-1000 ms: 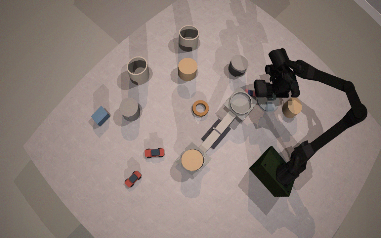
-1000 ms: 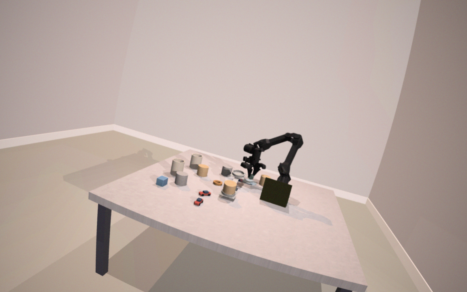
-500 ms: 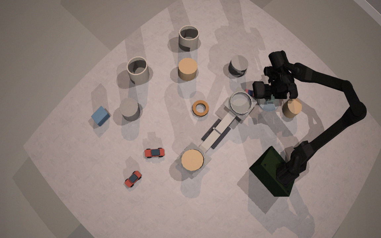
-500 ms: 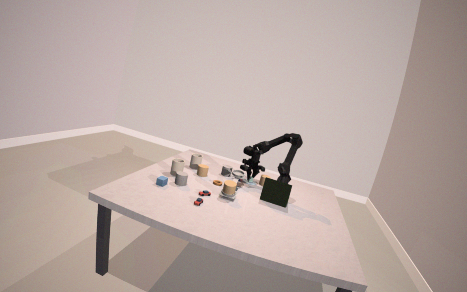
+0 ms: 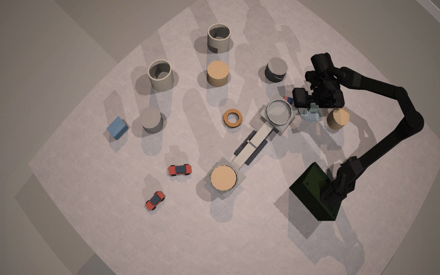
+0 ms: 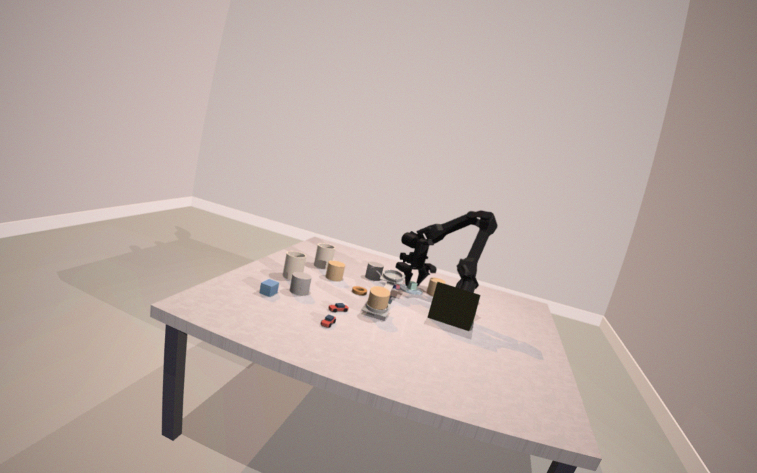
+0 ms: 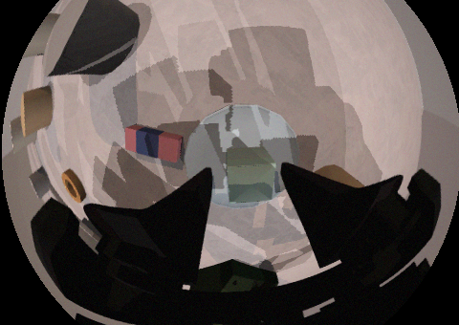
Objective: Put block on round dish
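The pale green block (image 5: 313, 109) (image 7: 251, 177) sits on the round glassy dish (image 5: 309, 118) (image 6: 418, 292) (image 7: 260, 119). My gripper (image 6: 414, 283) (image 7: 247, 170) is open, low over the dish, with one finger on each side of the block and gaps beside it in the wrist view. One tan cup (image 5: 223, 178) (image 6: 378, 298) stands on the near pan of the balance. The far pan (image 5: 279, 112) is empty. Another tan cup-like cylinder (image 5: 337, 118) stands right of the dish, and a third (image 5: 217, 73) stands farther left. No cup is above the dish.
A red and blue striped block (image 5: 288, 99) (image 7: 153, 143) lies close to the dish. A dark grey cylinder (image 5: 276, 69) stands behind it. An orange ring (image 5: 226, 118) lies left of the balance. A dark green panel (image 5: 312, 191) stands near the arm's base.
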Robot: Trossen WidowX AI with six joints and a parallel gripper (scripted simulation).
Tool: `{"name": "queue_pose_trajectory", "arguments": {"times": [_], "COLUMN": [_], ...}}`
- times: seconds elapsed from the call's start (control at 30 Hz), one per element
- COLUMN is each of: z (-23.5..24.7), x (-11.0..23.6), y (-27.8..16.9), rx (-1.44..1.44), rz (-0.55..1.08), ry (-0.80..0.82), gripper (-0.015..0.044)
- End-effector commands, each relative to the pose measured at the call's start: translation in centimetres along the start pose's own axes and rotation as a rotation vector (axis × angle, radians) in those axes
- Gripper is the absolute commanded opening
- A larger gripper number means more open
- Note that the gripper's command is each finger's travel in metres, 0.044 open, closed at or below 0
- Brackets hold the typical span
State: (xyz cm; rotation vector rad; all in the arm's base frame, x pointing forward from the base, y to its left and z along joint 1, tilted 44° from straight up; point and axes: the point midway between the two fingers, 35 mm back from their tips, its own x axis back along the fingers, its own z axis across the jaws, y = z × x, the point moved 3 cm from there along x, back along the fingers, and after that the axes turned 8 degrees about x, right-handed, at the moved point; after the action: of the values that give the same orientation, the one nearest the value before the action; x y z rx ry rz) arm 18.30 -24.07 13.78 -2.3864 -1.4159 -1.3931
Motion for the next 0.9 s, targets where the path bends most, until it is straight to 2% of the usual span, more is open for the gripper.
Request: {"name": "queue_pose_trajectory", "arguments": {"times": [0.0, 0.1, 0.37, 0.5, 0.67, 0.8, 0.87], "z": [0.0, 0.3, 0.9, 0.2, 0.1, 0.1, 0.1], "x": [0.0, 0.2, 2.6, 5.5, 5.9, 9.1, 9.3], "y": [0.0, 0.1, 0.3, -0.1, -0.2, -0.3, -0.4], "rx": [-0.002, 0.015, 0.047, 0.011, 0.009, 0.021, 0.022], "rz": [0.000, -0.007, -0.014, 0.005, 0.006, 0.002, 0.002], "ry": [-0.001, 0.010, 0.035, 0.007, 0.005, 0.011, 0.011], "gripper": [0.0367, 0.0440, 0.0440, 0.0440, 0.0440, 0.0440, 0.0440]}}
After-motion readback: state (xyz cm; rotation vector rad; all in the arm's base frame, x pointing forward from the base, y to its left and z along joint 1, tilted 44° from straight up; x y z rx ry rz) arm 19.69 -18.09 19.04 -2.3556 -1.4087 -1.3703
